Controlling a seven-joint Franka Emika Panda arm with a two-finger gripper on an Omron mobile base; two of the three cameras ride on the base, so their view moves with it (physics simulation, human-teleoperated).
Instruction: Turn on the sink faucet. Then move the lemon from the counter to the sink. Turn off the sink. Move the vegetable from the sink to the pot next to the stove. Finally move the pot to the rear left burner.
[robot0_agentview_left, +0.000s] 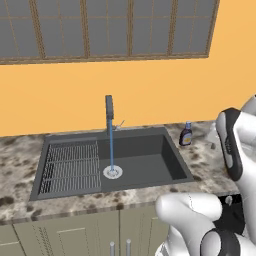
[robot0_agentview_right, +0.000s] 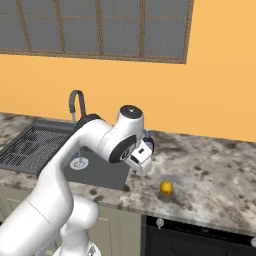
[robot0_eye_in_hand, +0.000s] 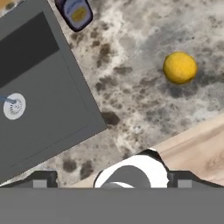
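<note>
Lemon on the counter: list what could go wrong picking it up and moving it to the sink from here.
1. The lemon is round and sits loose on the counter, so the open gripper could nudge it and it may roll off.
2. The bottle stands beside the sink; a low carry might knock it over.
3. Water is running from the faucet; dropping the lemon could splash.

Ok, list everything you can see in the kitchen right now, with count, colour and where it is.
sink: one, dark grey, set in the counter
rack: one, dark ribbed, left half of the sink
sink faucet: one, dark grey, behind the sink, water running to the drain
drain: one, silver, sink floor
lemon: one, yellow, on the counter right of the sink
bottle: one, dark with blue cap, by the sink's rear right corner
counter: one, speckled stone
window: one, brown-framed, above
gripper: one, dark tips, open, over the counter near the lemon
</note>
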